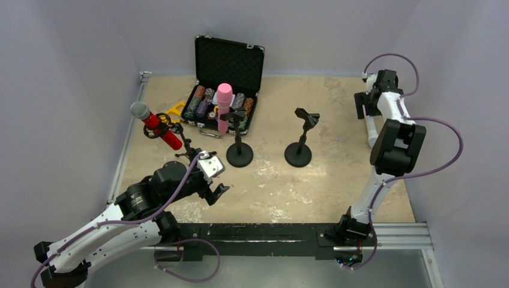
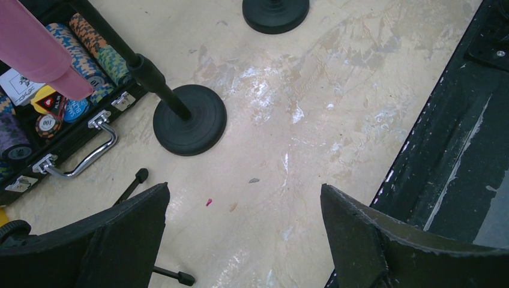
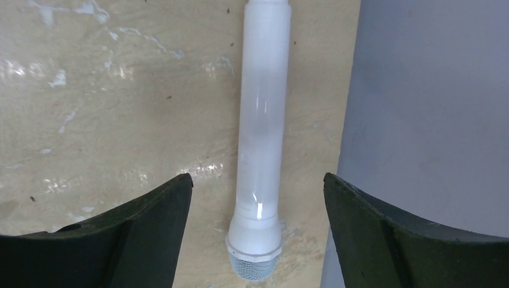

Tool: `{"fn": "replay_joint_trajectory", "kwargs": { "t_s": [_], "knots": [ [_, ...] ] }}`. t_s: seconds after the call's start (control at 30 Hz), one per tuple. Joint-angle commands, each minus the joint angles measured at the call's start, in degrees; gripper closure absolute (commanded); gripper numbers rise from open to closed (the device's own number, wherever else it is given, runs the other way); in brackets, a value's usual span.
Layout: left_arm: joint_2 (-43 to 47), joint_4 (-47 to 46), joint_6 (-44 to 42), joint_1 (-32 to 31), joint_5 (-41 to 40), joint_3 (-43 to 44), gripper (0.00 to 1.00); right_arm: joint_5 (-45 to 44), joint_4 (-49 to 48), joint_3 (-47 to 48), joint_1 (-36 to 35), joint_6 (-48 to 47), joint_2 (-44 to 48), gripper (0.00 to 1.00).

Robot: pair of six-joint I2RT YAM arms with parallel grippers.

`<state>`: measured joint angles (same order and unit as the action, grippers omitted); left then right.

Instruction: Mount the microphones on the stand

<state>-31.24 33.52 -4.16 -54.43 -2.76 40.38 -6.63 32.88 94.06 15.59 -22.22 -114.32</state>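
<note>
The glittery red microphone [image 1: 155, 123] with a grey mesh head sits tilted in a small tripod stand [image 1: 187, 148] at the left. The pink microphone [image 1: 224, 107] stands in the clip of a round-based stand [image 1: 239, 155]; its body also shows in the left wrist view [image 2: 36, 51]. A second round-based stand [image 1: 299, 153] has an empty clip [image 1: 307, 116]. The white microphone [image 3: 262, 120] lies flat on the table by the right wall, grey head towards the camera. My right gripper [image 3: 258, 186] is open above it, a finger on each side. My left gripper [image 2: 246, 198] is open and empty over bare table.
An open black case [image 1: 223, 78] of poker chips stands at the back left, behind the pink microphone's stand. The grey right wall [image 3: 432, 120] is close beside the white microphone. The tripod's thin legs [image 2: 135, 183] lie near my left fingers. A black rail [image 1: 270, 234] runs along the near edge.
</note>
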Motion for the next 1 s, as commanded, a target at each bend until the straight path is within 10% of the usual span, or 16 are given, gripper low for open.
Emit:
{"fn": "replay_joint_trajectory", "kwargs": {
  "t_s": [0.0, 0.7, 0.97],
  "knots": [
    [0.0, -2.1, -0.8, 0.2, -0.3, -0.2, 0.01, 0.7, 5.0, 2.7, 1.6, -0.8, -1.8, 0.18],
    [0.5, -1.8, -0.8, 0.3, -0.2, 0.0, 0.01, 8.4, 15.1, 1.2, 4.9, -5.4, -8.0, 0.36],
    [0.8, -1.9, -0.8, 0.2, -0.2, -0.1, 0.01, 12.7, 14.2, -3.4, 4.9, -7.3, -5.5, 0.69]
  ]
}}
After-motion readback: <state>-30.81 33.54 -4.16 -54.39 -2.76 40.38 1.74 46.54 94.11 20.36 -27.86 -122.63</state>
